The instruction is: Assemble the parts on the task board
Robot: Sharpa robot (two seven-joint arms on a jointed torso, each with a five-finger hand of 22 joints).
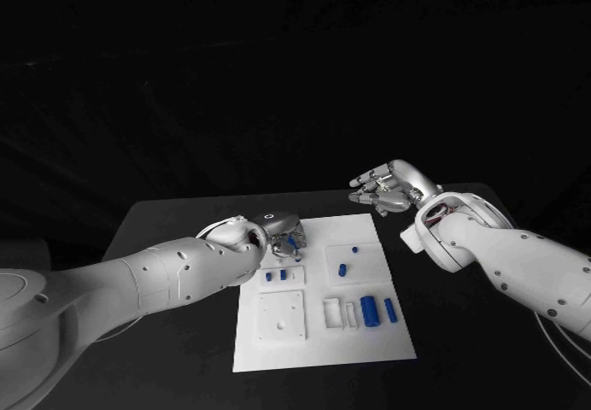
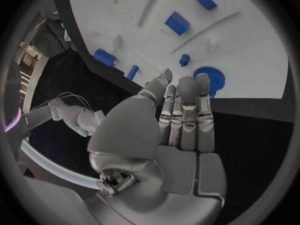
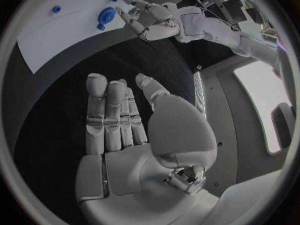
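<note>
The white task board (image 1: 323, 342) lies in the middle of the black table. My left hand (image 1: 286, 232) hovers over its far left corner, fingers (image 2: 187, 110) stretched out and holding nothing. A blue gear (image 2: 209, 80) lies on the board just past those fingertips, also seen as the gear (image 3: 105, 17). My right hand (image 1: 388, 190) is raised beyond the board's far right corner, its palm (image 3: 119, 120) flat and empty. Small blue parts lie on the board: a peg (image 1: 354, 249), a short piece (image 1: 342, 268), a pair (image 1: 277, 276) and two cylinders (image 1: 373, 311).
White inserts sit on the board: a square plate (image 1: 281, 314) and a narrow frame (image 1: 334, 313). Bare black table (image 1: 184, 213) runs round the board on all sides. Both white forearms reach in from the sides near the board.
</note>
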